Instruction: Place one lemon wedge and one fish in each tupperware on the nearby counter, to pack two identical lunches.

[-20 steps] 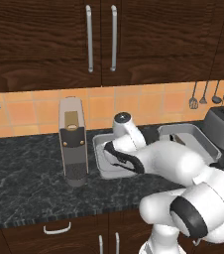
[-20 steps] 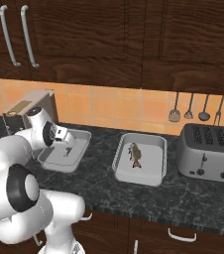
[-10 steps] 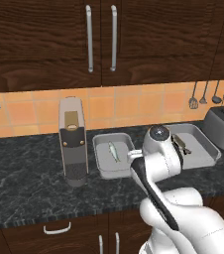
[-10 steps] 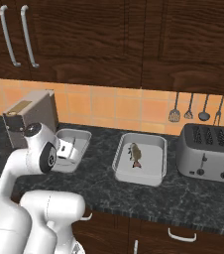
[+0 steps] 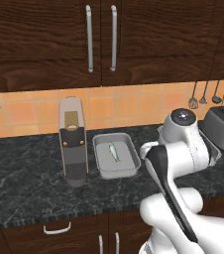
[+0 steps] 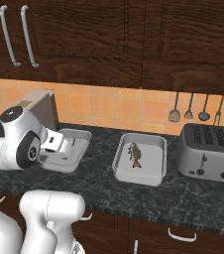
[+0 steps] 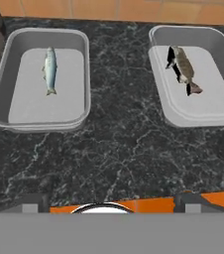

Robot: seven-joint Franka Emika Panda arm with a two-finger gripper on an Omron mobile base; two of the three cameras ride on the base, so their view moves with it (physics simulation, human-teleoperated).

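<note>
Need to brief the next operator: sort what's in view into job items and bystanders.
Job items: left light-grey rectangular tray holding a slim silver-blue fish; right matching tray holding a brown fish; black speckled stone counter.

Bystanders: tall grey coffee machine; silver toaster; hanging utensils.

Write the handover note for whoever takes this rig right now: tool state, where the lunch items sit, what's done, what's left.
Tool: open, holding nothing, raised above the black speckled stone counter.
Left shallow light-grey tray, beside the tall grey coffee machine: one slim silvery-blue fish inside.
Right shallow light-grey tray, near the silver toaster: one brown fish inside.
Done: a fish in each tray.
Left: one lemon wedge per tray; none lies in either tray yet.
</note>
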